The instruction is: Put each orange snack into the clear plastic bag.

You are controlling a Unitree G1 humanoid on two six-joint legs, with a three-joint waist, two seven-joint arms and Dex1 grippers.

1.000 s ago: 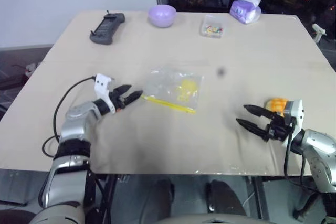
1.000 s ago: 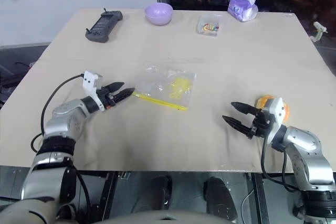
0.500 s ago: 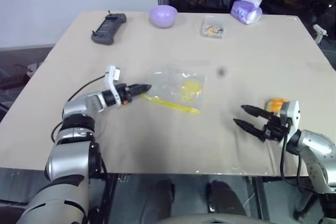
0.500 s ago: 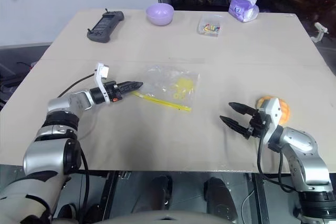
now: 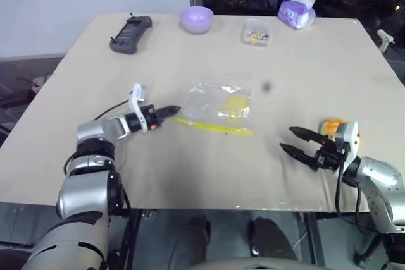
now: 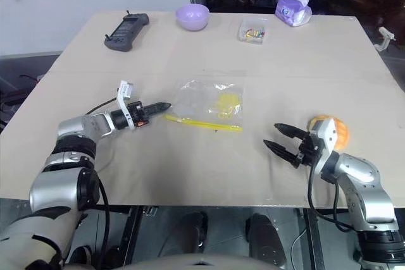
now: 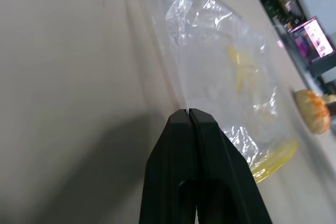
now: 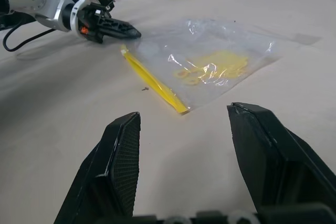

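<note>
Crinkly clear plastic bag (image 5: pixel 218 107) lies mid-table. At its nine o'clock corner the left claw (image 5: pixel 169 111) is pressed shut; whether it pinches film is unclear, so lifting may miss. Right claw (image 5: pixel 299 143) gapes, holding nothing, with the orange snack (image 6: pixel 330 131) just behind it, at three o'clock.

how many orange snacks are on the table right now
1. The orange snack sits near the table's front right edge, just behind the right hand, partly hidden by the wrist. Another could be hidden there.
</note>
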